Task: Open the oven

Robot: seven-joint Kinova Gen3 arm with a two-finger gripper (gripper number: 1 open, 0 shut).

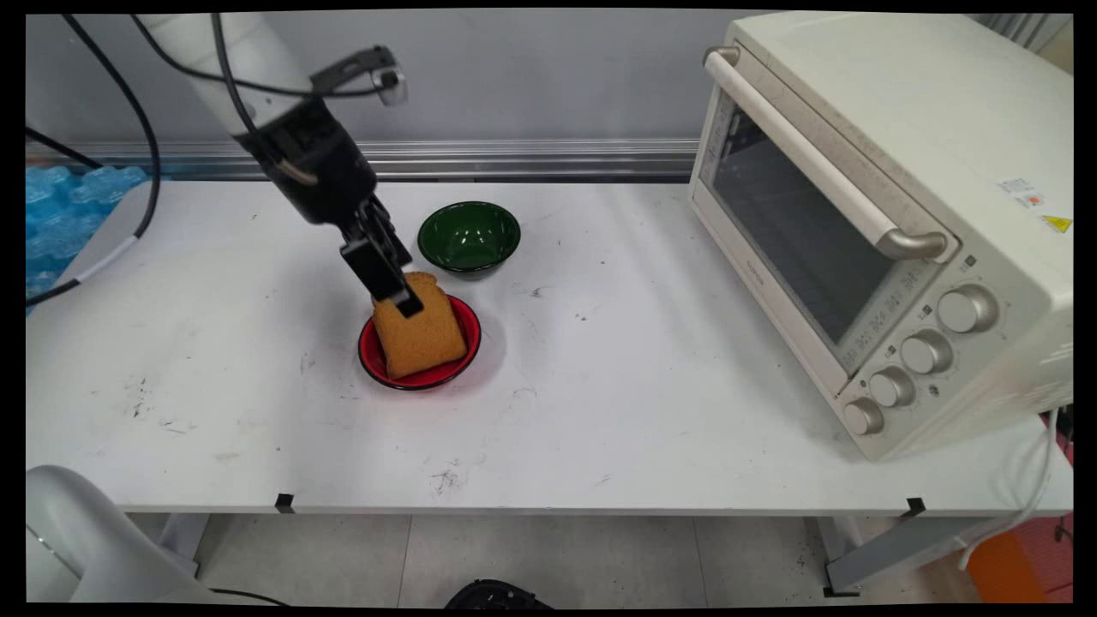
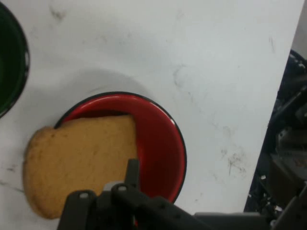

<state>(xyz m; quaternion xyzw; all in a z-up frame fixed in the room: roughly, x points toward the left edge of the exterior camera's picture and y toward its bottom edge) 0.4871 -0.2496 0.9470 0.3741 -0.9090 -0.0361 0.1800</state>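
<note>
Plain grey wall at the back with a metal rail running along it, and a white desk in front that's picked up a fair few scuffs and dark specks. Over at 3 o'clock sits a big cream toaster oven, door shut, angled so its glass front and the 4 knobs face toward the middle of the desk.

Roughly in the centre there's a red bowl with a black rim, and a slice of toast-brown bread sits in it. The slice is wider than the bowl's hollow, so it can't lie flat: it leans, with its rounded top poking up and past the rim at about 11 o'clock while the lower edge rests down inside. The hand view shows that too, with the bread hanging over the rim of the red bowl on one side.

The gripper comes down at a slant from 10 o'clock and its tip is in the air, well above the bread. The fingers are open, not touching the slice.

Just behind, at 12 o'clock from the red bowl and near it but not touching, is a green bowl, nothing in it.
</note>
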